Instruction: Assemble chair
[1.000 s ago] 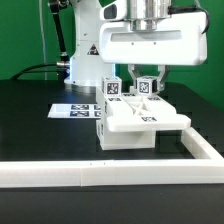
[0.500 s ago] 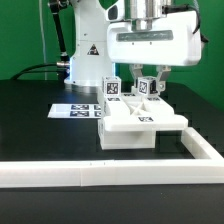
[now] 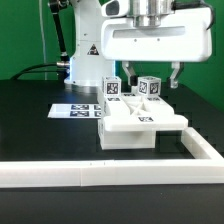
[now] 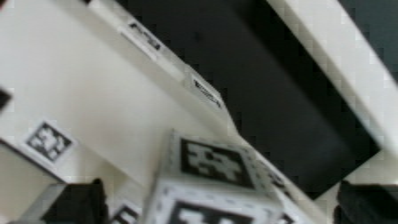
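Note:
The chair's joined white parts (image 3: 140,122) stand mid-table as a blocky slab. Two tagged posts rise from its back: one on the exterior view's left (image 3: 113,90) and one on its right (image 3: 150,87). My gripper (image 3: 152,74) hangs just above the right post, open, with one dark finger (image 3: 127,72) on each side and clear gaps to the post. In the wrist view the tagged post (image 4: 217,165) sits between my spread gripper (image 4: 222,208). The chair's white slab (image 4: 107,110) runs beneath, with dark table beyond.
The marker board (image 3: 72,110) lies flat on the black table on the exterior view's left of the chair. The long white L-shaped border rail (image 3: 100,175) runs along the front and turns back at the right. The robot base (image 3: 85,55) stands behind.
My fingers have spread apart, letting go of the right tagged post. The post stays upright on the chair. The gripper has also risen slightly.

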